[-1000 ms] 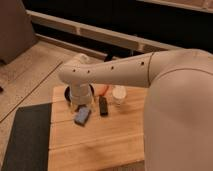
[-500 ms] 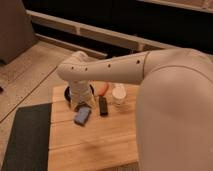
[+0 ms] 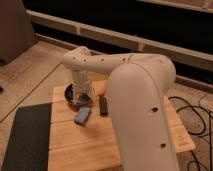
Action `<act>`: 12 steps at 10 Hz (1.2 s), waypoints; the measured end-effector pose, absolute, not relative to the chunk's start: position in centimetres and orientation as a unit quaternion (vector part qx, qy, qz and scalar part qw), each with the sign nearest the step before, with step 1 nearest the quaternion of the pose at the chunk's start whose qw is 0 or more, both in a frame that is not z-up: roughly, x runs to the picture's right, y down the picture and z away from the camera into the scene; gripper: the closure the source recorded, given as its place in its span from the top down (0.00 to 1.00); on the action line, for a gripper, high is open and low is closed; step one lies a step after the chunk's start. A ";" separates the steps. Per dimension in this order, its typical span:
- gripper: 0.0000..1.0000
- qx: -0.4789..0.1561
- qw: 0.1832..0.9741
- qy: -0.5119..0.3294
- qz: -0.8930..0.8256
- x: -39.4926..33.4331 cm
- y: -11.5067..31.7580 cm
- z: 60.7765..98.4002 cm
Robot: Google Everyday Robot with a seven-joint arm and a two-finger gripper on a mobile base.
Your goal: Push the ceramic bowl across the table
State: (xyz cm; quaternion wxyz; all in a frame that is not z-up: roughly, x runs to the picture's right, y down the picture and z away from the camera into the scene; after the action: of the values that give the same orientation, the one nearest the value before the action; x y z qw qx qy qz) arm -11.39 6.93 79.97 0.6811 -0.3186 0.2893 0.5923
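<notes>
Bowl [image 3: 70, 93], dark, sits near the worktop's [image 3: 75, 142] upper-left corner, left of frame centre. The gripper [image 3: 83, 94] hangs right over it, its grip unreadable. Just below lie a blue-grey block [image 3: 82, 116] and a black bar [image 3: 103, 106]. A mat [image 3: 25, 135] lies left.

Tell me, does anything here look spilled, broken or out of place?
Nothing stands out. The gripper is well above the dark bowl near the table's far edge; the bowl sits upright, a blue-grey block lies flat nearby, and nothing looks spilled.
</notes>
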 end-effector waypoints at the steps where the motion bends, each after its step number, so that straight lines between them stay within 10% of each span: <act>1: 0.65 -0.336 0.673 0.299 0.587 -11.5 7.6 81.4; 12: 0.65 -0.381 0.701 0.401 0.450 -11.0 10.9 86.2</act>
State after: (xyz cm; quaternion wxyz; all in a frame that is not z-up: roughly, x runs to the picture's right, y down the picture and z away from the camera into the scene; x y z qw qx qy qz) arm -11.02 10.94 86.19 0.7014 -0.3812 0.4006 0.4497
